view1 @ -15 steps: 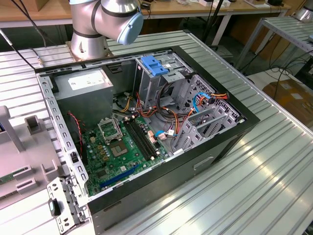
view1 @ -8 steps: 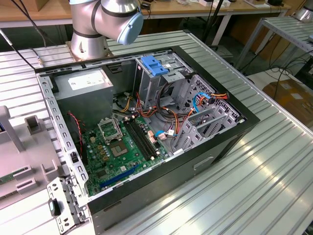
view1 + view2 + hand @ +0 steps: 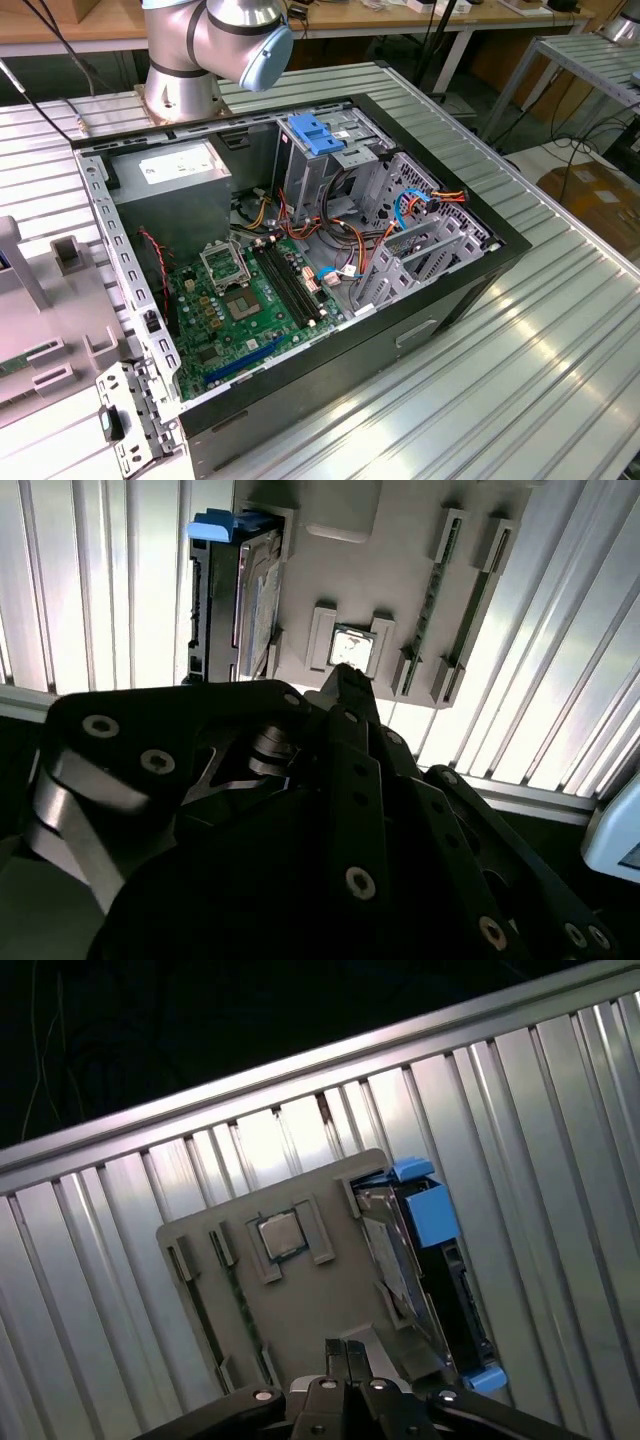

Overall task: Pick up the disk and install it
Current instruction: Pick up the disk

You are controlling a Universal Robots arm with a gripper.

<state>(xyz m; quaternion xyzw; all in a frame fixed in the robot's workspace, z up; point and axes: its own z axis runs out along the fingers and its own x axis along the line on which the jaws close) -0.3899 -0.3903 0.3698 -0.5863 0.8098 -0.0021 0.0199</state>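
Observation:
The disk (image 3: 432,1260), a dark drive in a bright blue carrier, stands on its long edge in a slot at one side of a grey holder plate (image 3: 310,1310). It shows in both wrist views, and in the second wrist view the disk (image 3: 238,595) sits at the plate's (image 3: 400,550) edge. My gripper (image 3: 345,1347) hangs above the plate, a short way from the disk and touching nothing. Its black fingertips are pressed together with nothing between them. In the second wrist view the gripper (image 3: 345,675) points at the plate's near edge, by the processor chip.
The plate also carries a square processor chip (image 3: 283,1237) and a memory stick (image 3: 436,585) in slots. In the exterior view an open computer case (image 3: 480,265) lies on the ribbed metal table, with a blue latch (image 3: 315,133) on its drive cage and the arm's base (image 3: 185,90) behind it.

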